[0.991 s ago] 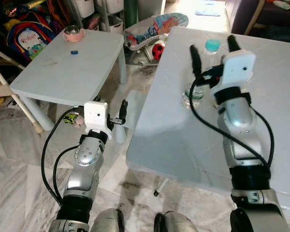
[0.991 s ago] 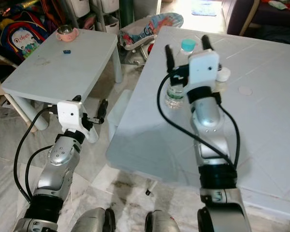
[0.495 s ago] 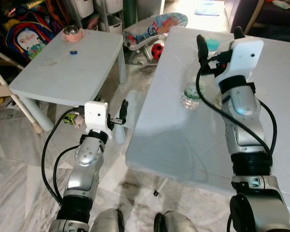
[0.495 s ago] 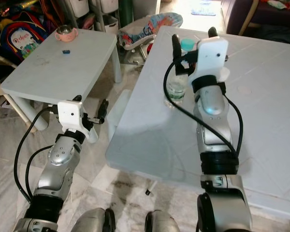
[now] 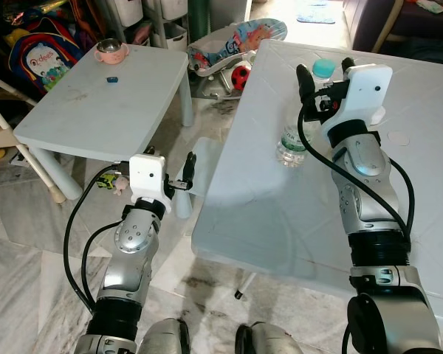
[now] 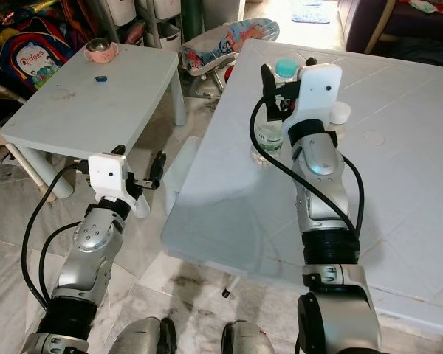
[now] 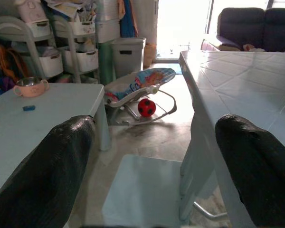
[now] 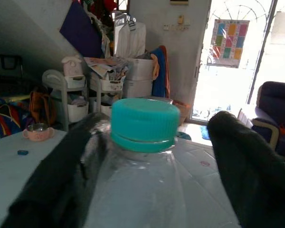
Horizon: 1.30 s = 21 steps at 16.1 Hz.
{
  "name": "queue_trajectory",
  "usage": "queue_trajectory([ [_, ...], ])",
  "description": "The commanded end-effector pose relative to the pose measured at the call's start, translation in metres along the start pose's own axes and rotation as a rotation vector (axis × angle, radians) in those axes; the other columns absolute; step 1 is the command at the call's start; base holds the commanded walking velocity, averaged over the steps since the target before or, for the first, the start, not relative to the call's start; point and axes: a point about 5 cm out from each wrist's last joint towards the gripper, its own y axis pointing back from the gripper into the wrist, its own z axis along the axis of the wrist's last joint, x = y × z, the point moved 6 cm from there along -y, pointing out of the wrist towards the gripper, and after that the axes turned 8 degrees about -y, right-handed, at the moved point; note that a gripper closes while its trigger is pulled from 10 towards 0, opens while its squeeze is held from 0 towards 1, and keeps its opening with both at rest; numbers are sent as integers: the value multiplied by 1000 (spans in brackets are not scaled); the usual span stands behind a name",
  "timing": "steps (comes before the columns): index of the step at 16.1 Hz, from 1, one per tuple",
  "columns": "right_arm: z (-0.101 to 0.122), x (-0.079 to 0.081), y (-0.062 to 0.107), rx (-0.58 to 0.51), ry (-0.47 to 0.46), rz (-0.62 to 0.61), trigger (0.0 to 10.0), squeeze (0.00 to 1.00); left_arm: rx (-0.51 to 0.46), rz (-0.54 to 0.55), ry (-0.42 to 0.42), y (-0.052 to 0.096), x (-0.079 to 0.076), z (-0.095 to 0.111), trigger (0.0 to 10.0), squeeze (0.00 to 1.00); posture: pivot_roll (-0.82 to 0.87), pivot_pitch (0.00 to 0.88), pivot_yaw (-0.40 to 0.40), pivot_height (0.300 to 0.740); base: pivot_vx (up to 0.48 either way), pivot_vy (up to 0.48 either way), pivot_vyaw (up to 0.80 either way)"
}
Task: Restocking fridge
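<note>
The pick-up step is in hand: the right gripper (image 5: 323, 70), fingers spread, straddles the clear plastic water bottle with a turquoise cap (image 8: 143, 156) standing on the white tiled table (image 5: 280, 214), and seemingly must next close on it, while the left gripper (image 5: 186, 168) idles open.

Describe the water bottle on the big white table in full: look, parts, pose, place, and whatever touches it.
The water bottle is clear plastic with a teal screw cap, closed, and a label band on its body. It stands upright near the left edge of the big white table. The right pincer is at cap height, one black finger on each side of the neck; whether the fingers touch the plastic cannot be told.
</note>
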Motion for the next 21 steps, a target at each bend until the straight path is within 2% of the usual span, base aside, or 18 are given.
queue_trajectory([
  [1,2,0,-4,10,2,9,0,0,-3,-14,-4,-1,-2,2,10000,0,-13,102,12,740,0,0,0],
  [9,6,-1,-5,22,37,7,0,0,-1,-17,-8,-2,-2,2,10000,0,-12,100,13,740,0,0,0],
  [11,13,4,-4,0,31,16,0,0,28,28,4,-3,5,-3,10000,0,-14,96,13,740,0,0,0],
  [13,21,14,-2,-40,28,39,0,0,80,115,-38,-4,17,-11,10000,0,-14,96,13,740,0,0,0],
  [15,23,26,5,-72,-9,57,0,0,81,114,-18,-5,17,-11,10000,0,-10,95,13,740,0,0,0],
  [16,33,35,10,-131,-68,71,10000,0,78,105,-11,-4,15,-10,10000,0,-8,95,15,740,0,0,0],
  [18,36,45,13,-143,-43,93,10000,0,80,106,-15,-4,16,-11,10000,0,-11,92,17,740,0,0,0],
  [21,36,50,13,-138,-49,101,10000,0,85,111,-27,-7,16,-10,10000,0,-5,109,26,740,-81,0,0],
])
